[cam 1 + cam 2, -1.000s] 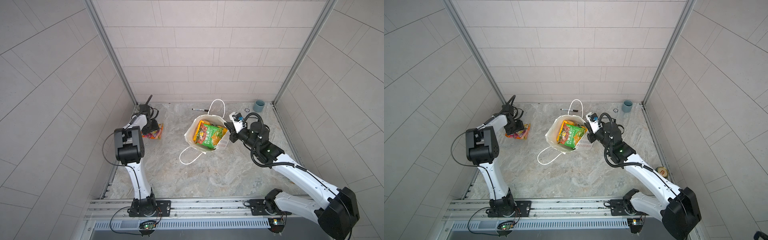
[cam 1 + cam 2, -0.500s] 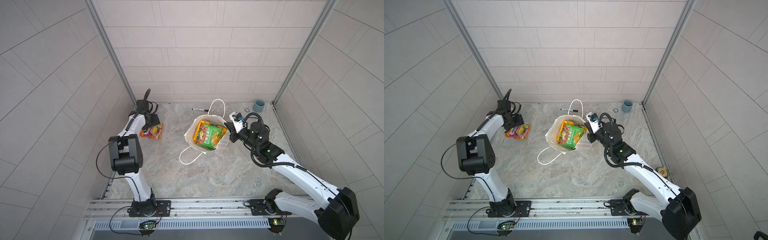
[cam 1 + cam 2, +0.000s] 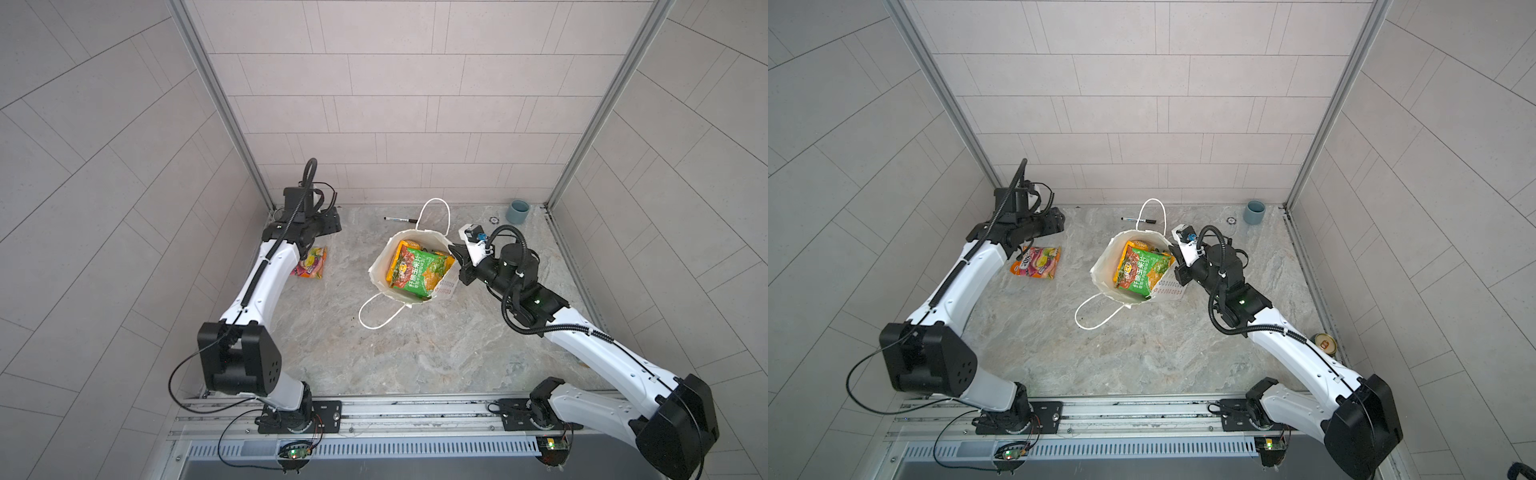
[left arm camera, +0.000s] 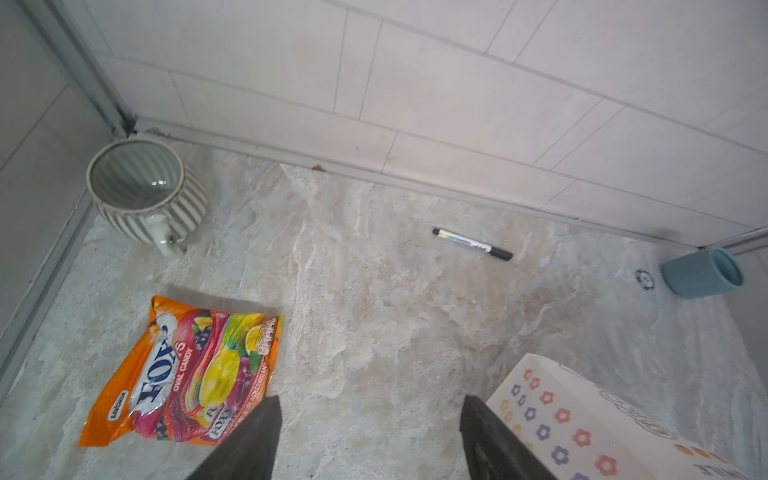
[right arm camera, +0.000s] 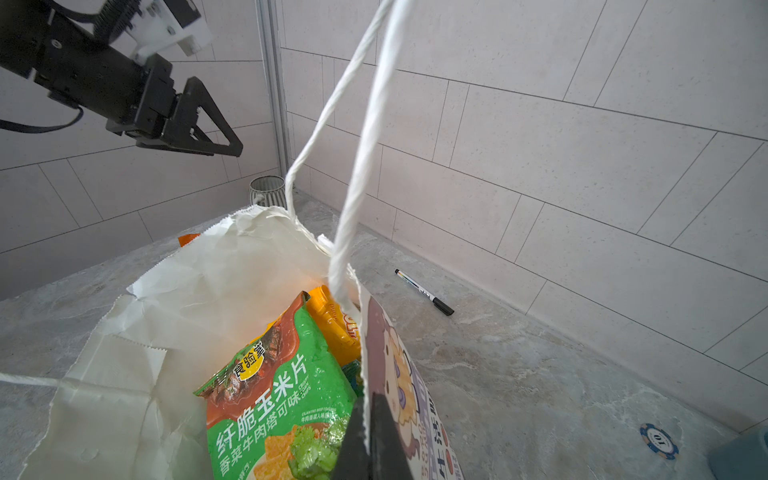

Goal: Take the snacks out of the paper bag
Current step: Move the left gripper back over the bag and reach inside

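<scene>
- Paper bag [image 3: 381,266]: stands mid-table with its mouth open and its walls crumpled. One cord handle rises over the far rim, the other lies on the table in front.
- Right gripper [image 5: 368,415]: clamps tight on the bag's right rim, on the cartoon face.
- Left gripper [image 4: 370,405]: hangs to the left of the bag, above the table, jaws spread and nothing between them.
- Green packet [image 3: 419,270]: leans inside the bag on top, covering most of what lies under it.
- Yellow-orange packet [image 5: 332,324]: sits in the bag behind the green one, only its upper part showing.
- Orange-and-magenta packet [image 4: 187,374]: lies flat on the table, well left of the bag.
- Ribbed mug [image 4: 141,191]: stands in the corner far left of the bag.
- Blue-grey cup [image 3: 517,212]: stands far right of the bag, by the wall.
- Marker pen [image 4: 471,244]: lies just behind the bag.
- Poker chip [image 5: 658,440]: lies between the bag and the cup.
</scene>
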`<state>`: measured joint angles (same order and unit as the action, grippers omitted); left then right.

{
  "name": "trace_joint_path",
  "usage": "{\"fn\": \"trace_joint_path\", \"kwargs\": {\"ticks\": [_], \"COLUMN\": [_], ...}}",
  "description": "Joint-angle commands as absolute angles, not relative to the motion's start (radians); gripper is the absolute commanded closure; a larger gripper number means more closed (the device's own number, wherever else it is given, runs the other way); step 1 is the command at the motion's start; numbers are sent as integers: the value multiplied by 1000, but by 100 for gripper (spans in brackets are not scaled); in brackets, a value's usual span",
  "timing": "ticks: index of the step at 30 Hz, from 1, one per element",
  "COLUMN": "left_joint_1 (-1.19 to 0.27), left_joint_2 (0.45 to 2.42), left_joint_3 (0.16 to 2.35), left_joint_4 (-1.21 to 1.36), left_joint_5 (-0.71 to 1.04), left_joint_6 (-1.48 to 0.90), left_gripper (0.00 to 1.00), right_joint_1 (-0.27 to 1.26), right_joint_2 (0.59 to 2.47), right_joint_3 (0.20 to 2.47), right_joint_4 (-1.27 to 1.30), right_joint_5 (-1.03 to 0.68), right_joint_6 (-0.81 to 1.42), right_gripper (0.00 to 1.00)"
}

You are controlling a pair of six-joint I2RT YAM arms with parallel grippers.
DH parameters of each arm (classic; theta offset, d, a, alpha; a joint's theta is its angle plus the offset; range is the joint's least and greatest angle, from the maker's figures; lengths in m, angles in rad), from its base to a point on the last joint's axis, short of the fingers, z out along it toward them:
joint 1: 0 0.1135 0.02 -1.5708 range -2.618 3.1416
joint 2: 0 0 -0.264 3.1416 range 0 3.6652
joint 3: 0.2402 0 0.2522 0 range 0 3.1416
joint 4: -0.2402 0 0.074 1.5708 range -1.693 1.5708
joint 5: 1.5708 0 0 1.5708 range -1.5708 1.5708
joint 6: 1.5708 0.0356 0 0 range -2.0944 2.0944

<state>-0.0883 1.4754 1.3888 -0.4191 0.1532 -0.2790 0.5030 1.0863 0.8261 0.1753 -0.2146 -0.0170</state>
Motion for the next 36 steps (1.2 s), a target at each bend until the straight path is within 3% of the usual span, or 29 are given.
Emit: {"fn": "trace_joint_path", "kwargs": {"ticks": [1,6,15,18,22,29,36], "left_joint_1": [-156,-268,-465,-484,-497,-497,-531], "left_joint_2": [1375,1264,1243,1253,1284,1318,1225], "left_joint_3": [1283,995,891,864,865,955,1008], "left_joint_4": [-266,84,124,146,133,67,-48], "left_joint_5": [114,89,14,48,63,93,30], "left_joint_6": [-315,-343,-200,-202,-196,-213,-224], "left_gripper": [27,28,28,33,40,37,37], "right_joint_1": [500,500,500,500,500,500,500], "right_joint_2": [1059,1076,1096,1088,1100,1111,1099], "right_joint_3": [826,816,794,769,758,757,748], "right_joint_4": [216,235,259,287,301,306,316], "right_joint_5": [-220,-222,-222,-225,-223,-229,-251], "right_joint_6": [-3,4,17,24,26,37,57], "right_gripper": [100,100,100,100,100,100,100]}}
